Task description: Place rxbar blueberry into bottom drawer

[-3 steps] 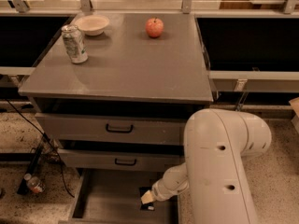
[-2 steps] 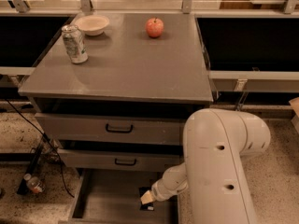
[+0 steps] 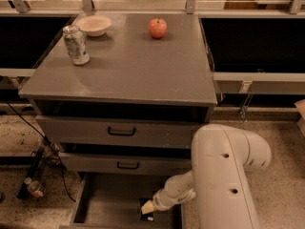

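Reaching down from the lower right of the frame, the white arm (image 3: 224, 175) puts the gripper (image 3: 147, 207) inside the bottom drawer (image 3: 102, 199), which stands pulled out at the lower middle of the frame. The rxbar blueberry (image 3: 146, 216) shows as a dark shape with a small white mark right under the gripper's pale tip, low over the grey drawer floor near its front right part. Whether the shut gripper is clamped on the bar or just beside it cannot be told, nor whether the bar rests on the floor. Set against the frame from a second ago, the gripper sits a little lower in the drawer, the arm's elbow has come down, and the dark bar is in the same place below the tip. Above, the middle drawer (image 3: 127, 165) and the top drawer (image 3: 121, 131) stay shut, as before. On the cabinet top (image 3: 128, 75) the red apple (image 3: 157, 27), the white bowl (image 3: 94, 25) and the can (image 3: 76, 44) have not moved.
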